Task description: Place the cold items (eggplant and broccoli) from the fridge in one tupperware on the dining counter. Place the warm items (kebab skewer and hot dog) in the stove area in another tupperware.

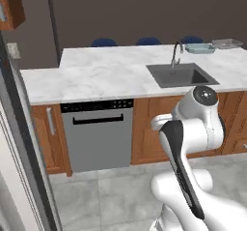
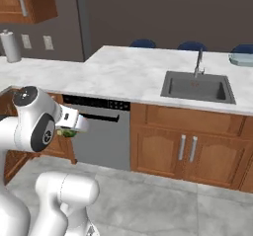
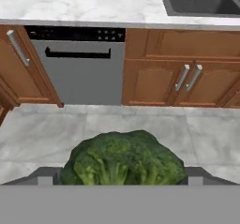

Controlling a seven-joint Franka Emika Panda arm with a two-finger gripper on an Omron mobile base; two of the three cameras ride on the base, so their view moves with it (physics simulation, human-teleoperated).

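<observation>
Marble counter (image 1: 96, 73) w/ sink (image 1: 181, 74) runs across the kitchen; dishwasher (image 3: 77, 66) sits below, wood cabinets either side. Gripper (image 3: 121, 177) hangs over the grey floor, jaws spread wide w/ broccoli (image 3: 123, 160) filling the gap between them — prob. gripped, pad contact hidden. Right base view: green bit under the hand (image 2: 66, 132). Two tupperware (image 1: 200, 47) at counter's far end.

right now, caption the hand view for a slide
Green broccoli head gripped in the tool, facing a grey dishwasher and wooden cabinets.
</observation>
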